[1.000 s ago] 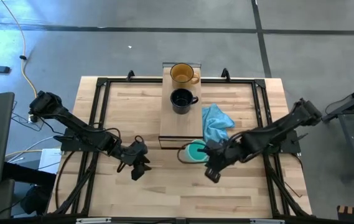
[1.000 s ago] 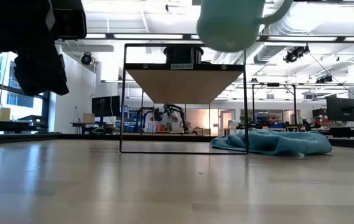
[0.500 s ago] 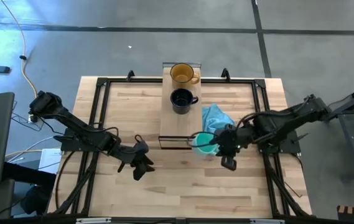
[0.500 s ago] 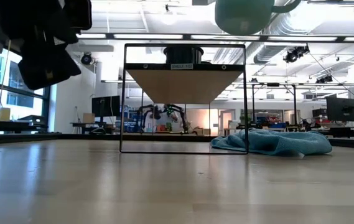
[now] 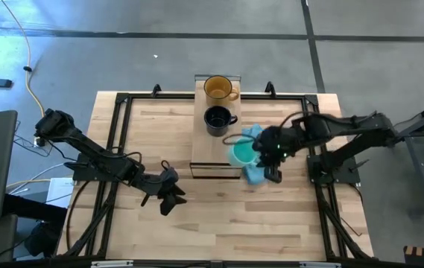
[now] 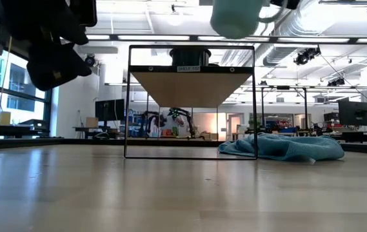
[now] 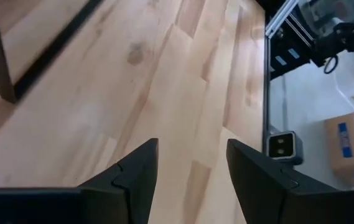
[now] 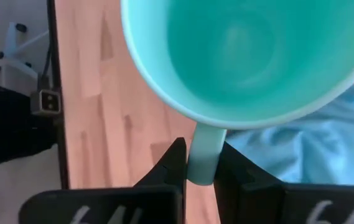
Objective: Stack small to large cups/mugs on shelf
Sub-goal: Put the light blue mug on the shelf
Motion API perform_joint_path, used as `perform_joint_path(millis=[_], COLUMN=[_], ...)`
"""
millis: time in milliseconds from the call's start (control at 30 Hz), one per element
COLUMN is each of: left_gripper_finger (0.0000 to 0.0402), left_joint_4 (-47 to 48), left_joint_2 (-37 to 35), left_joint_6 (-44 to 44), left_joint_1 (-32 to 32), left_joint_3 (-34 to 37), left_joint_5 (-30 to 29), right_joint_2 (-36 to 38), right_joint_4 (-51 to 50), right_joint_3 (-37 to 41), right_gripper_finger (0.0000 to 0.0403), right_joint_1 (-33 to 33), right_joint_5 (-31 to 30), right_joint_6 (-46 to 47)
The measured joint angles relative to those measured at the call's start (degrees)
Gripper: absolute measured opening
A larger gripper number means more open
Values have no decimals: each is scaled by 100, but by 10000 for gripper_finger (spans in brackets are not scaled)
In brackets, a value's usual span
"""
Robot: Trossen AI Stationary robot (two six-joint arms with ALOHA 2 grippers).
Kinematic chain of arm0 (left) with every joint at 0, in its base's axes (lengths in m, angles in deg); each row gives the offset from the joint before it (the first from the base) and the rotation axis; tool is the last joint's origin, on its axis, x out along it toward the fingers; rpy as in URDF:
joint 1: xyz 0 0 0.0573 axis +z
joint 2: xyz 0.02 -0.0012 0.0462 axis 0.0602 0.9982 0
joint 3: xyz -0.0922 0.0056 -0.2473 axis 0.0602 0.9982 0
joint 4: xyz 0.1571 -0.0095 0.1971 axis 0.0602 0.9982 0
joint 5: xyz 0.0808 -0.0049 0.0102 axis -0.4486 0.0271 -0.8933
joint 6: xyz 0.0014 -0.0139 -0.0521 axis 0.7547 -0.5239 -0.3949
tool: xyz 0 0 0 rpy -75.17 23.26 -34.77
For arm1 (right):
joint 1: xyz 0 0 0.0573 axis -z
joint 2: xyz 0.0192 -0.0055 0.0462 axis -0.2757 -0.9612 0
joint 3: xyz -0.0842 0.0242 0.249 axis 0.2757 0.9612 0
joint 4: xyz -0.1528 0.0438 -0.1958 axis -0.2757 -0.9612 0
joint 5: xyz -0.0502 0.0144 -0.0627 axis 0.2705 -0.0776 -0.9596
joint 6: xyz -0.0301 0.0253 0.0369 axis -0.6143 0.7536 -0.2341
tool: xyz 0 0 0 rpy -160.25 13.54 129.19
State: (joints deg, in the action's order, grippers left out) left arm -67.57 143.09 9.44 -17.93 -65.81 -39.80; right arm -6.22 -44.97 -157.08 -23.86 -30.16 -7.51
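On the shelf (image 5: 217, 145) at frame centre, two mugs — one (image 5: 219, 88) above the other (image 5: 218, 119) — with a third (image 5: 241, 152) at its lower-right edge, over the cloth (image 5: 259, 149).

left gripper (image 7: 189, 165) parted, right gripper (image 8: 203, 163) clamped, raised

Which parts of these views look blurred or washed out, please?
Right wrist view: the teal mug fills the frame, soft, its handle between the right gripper fingers. Low view: that mug and the left gripper are blurred at the top, ceiling lights glaring. High view: floor glare upper left.
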Motion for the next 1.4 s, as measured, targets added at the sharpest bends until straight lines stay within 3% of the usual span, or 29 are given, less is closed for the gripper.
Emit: perform_joint_path(millis=[400, 700, 900, 1400], left_gripper_finger=[179, 179, 179, 179], left_joint_4=[-566, -1826, -2417, -2356], left_joint_2=[0, 0, 0, 0], left_joint_6=[564, 547, 545, 597], left_joint_1=[0, 0, -35, -691], left_joint_3=[2, 0, 2, 2], left_joint_5=[-504, -1629, -1521, -2509], right_joint_2=[-6, -410, -626, -1325], right_joint_4=[-650, -1583, -1432, -1149], right_joint_3=[-1191, -1294, -1300, -1300], right_gripper_finger=[20, 20, 22, 22], right_joint_1=[1015, 1350, 1552, 1889], right_joint_5=[251, 725, 1009, 1360], right_joint_6=[-1814, -2937, -3680, -4001])
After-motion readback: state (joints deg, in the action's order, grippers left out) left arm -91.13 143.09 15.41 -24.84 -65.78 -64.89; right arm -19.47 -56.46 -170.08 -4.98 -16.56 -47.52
